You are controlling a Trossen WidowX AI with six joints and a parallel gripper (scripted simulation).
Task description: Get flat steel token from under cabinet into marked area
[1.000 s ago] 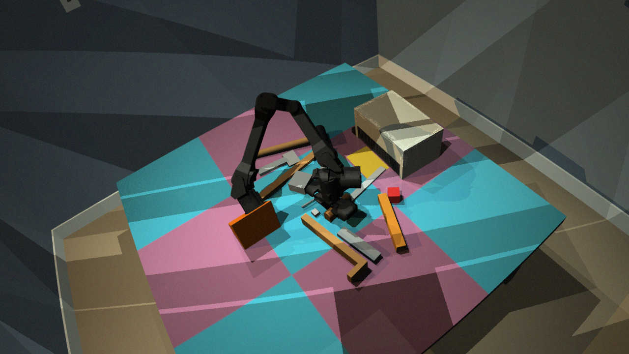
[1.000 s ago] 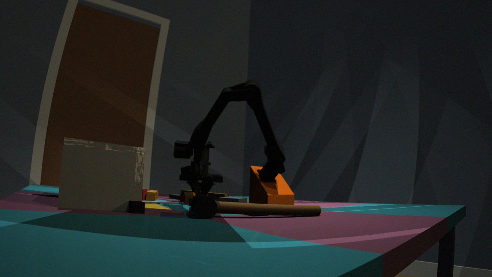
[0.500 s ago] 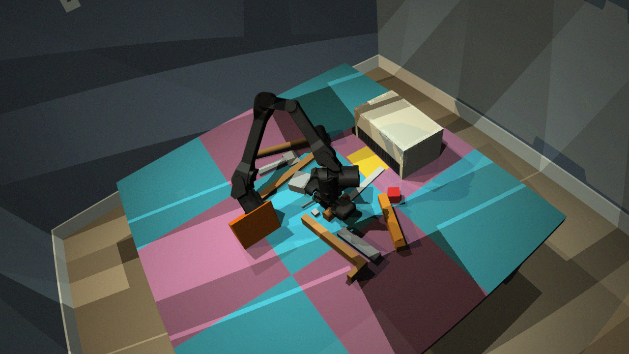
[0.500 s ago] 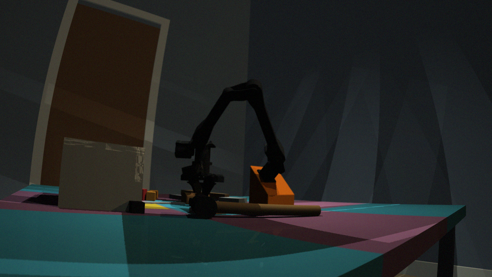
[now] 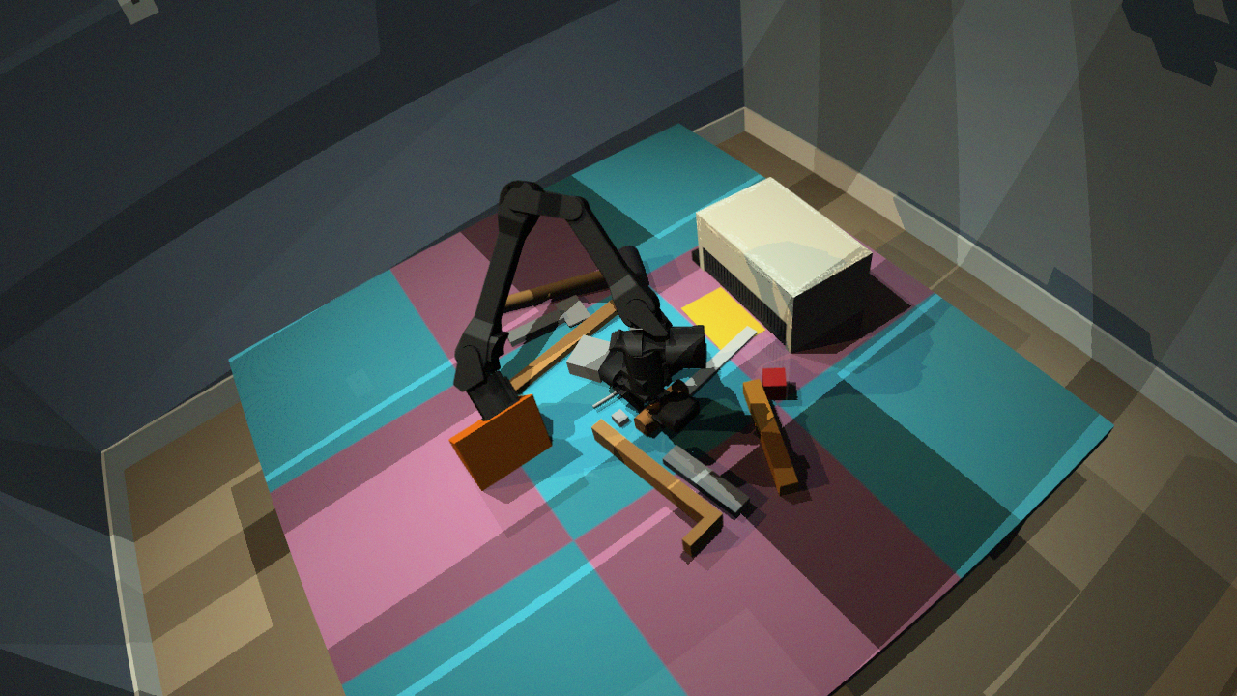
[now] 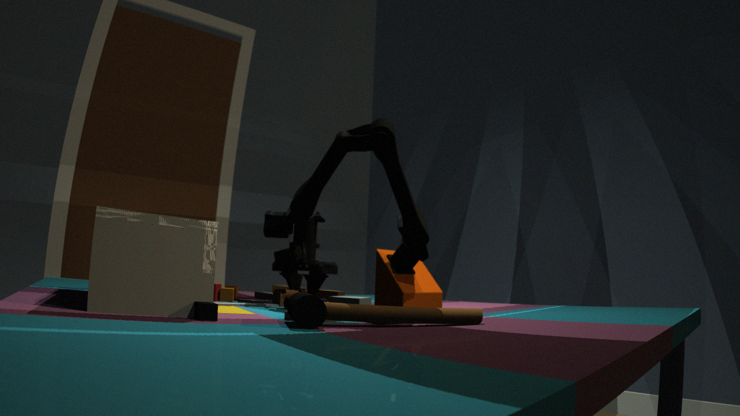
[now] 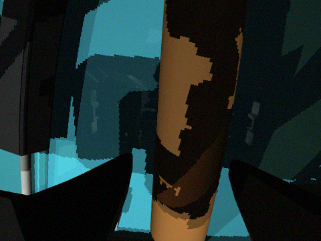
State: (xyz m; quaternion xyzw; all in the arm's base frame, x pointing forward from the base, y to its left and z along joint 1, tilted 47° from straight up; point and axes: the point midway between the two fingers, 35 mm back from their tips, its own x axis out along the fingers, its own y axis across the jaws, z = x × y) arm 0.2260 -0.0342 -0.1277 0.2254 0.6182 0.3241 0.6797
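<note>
The arm point(image 5: 553, 204) point(image 6: 362, 139) is matte black throughout, with slim straight links and rounded joint housings. Toward 4 o'clock in the top view, its end carries a stubby barrel-shaped housing point(image 5: 685, 346); the black fingers have tapering, wedge-like profiles.

The top view looks steeply down from high above the black jointed arm point(image 5: 596, 233) point(image 6: 330, 160), the exterior view looks level from farther back, low beyond the hand, both sharing the cream box-shaped cabinet point(image 5: 783, 233) point(image 6: 152, 263), and the wrist view looks closely past the black fingertips at a tan cylindrical handle point(image 7: 187, 174).
</note>
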